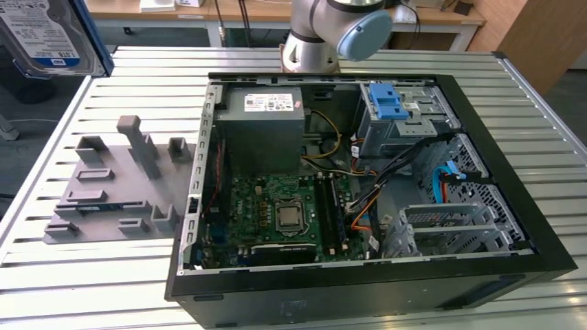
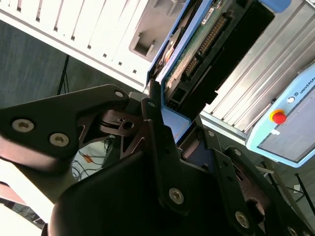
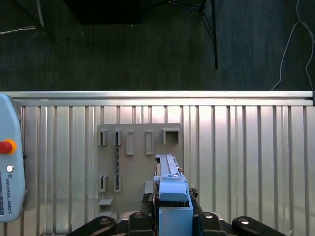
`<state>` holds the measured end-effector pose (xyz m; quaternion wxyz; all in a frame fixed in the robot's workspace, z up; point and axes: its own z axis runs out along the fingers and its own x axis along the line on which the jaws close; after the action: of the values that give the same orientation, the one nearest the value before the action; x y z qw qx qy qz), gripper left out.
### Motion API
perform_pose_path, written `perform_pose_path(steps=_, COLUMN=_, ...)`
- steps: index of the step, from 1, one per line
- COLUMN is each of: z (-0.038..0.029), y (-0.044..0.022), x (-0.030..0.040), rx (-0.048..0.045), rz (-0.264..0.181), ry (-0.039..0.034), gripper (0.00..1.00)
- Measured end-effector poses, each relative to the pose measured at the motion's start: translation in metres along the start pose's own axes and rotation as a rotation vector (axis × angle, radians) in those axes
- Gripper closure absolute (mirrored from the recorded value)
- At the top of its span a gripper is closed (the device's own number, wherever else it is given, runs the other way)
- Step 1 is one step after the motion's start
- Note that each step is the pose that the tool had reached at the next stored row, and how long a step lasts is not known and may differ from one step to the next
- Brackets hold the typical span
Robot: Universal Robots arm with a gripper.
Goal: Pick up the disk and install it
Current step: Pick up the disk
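gripper (image 2: 172, 118) clamped on the carrier end of the disk (image 1: 51, 34), airborne over the grey fixture plate (image 3: 138, 167), well apart from the open case (image 1: 367, 289); end-only grip could let it pivot or slip

Open black tower case (image 1: 367, 292) flat on slatted metal bench (image 1: 92, 282), side panel off. Inside case: grey power supply (image 1: 261, 130) with white sticker at far end, toward the exterior view's left; green motherboard (image 1: 266, 213) just nearer than it, CPU socket (image 1: 289, 216) mid-board; blue latch bracket (image 1: 387, 103) atop metal drive cage (image 1: 417, 120) at far end, toward the exterior view's right; black, orange and blue cables (image 1: 403, 165) strung between. Outside case, just beside its wall on the exterior view's left: grey fixture plate (image 1: 110, 185) with upright slot holders, flat on bench. Beyond case: wooden tables (image 1: 247, 10).
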<state>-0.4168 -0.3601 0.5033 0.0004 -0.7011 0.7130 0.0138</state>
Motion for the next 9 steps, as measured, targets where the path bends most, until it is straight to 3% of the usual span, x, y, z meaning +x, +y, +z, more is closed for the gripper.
perform_pose_path(steps=9, z=-0.0004, y=-0.0121, x=0.0065, rx=-0.0024, rz=0.001, ry=0.0000, gripper=0.64)
